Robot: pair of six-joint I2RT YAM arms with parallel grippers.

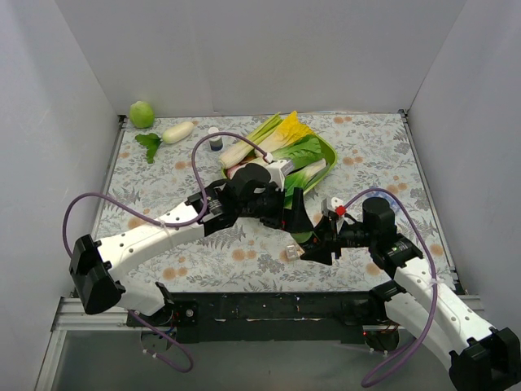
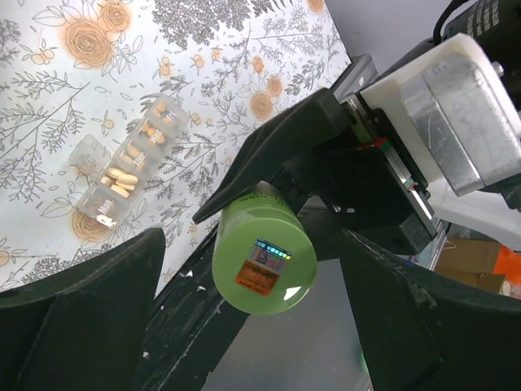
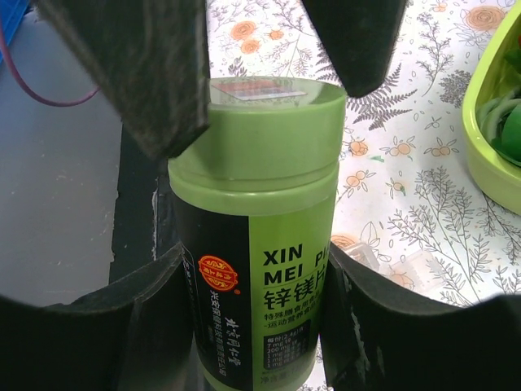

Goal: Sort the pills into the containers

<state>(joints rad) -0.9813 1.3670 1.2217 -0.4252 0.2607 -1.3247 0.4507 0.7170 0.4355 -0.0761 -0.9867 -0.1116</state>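
Observation:
My right gripper (image 3: 254, 269) is shut on a green pill bottle (image 3: 269, 244) with a black and green label and holds it upright above the front part of the table. My left gripper (image 2: 252, 244) is open, and its fingers (image 3: 138, 65) stand either side of the bottle's green cap (image 2: 264, 261) without touching it. The clear pill-organizer strip (image 2: 126, 167) lies on the floral cloth beside the bottle, with beige oblong pills (image 2: 122, 181) in some compartments. It also shows in the top view (image 1: 293, 252). Both grippers meet at the front middle of the table (image 1: 308, 228).
A green tray (image 1: 328, 149) of leafy vegetables lies behind the grippers, and its rim shows in the right wrist view (image 3: 488, 163). At the back left are a green round fruit (image 1: 142, 113), a white radish (image 1: 177, 131) and a small white-capped bottle (image 1: 215, 141). A black rail (image 1: 269, 308) runs along the front edge.

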